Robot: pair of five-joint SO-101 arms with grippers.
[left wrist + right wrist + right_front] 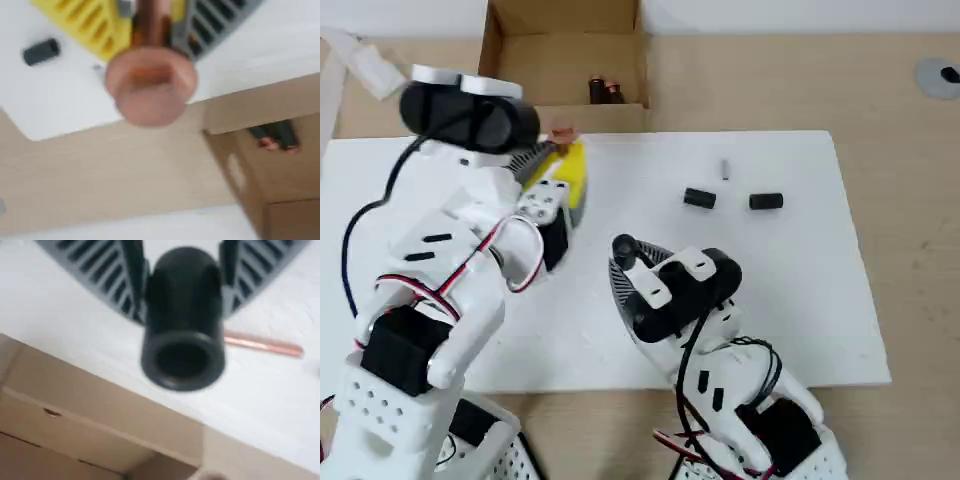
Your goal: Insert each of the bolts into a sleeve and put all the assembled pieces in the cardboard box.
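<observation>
The left gripper (558,152) hangs over the far edge of the white board (800,300), just short of the cardboard box (492,50). It pinches a copper bolt (150,85) between its yellow finger (95,25) and its grey finger (215,20), and the bolt's wide head sticks out past the fingertips. The box's near wall stands between this bolt and the inside of the box, where two assembled pieces (605,91) lie side by side against that wall. The right gripper (622,252) sits nearer the middle of the board, clamped on a black sleeve (183,340) whose open bore faces away from the wrist, towards the box side of the table (910,200). The held bolt and the held sleeve are apart, with bare board between them. In the right wrist view a copper rod (262,345) shows against the white surface just beside the sleeve; whether it lies on the board cannot be told. Out on the right part of the board lie a loose sleeve (699,198) and a second loose sleeve (766,201), near each other but not touching, with a small grey pin (725,170) just beyond them. The left arm's body covers much of the board's left side. A grey disc (938,76) rests at the table's far right corner.
</observation>
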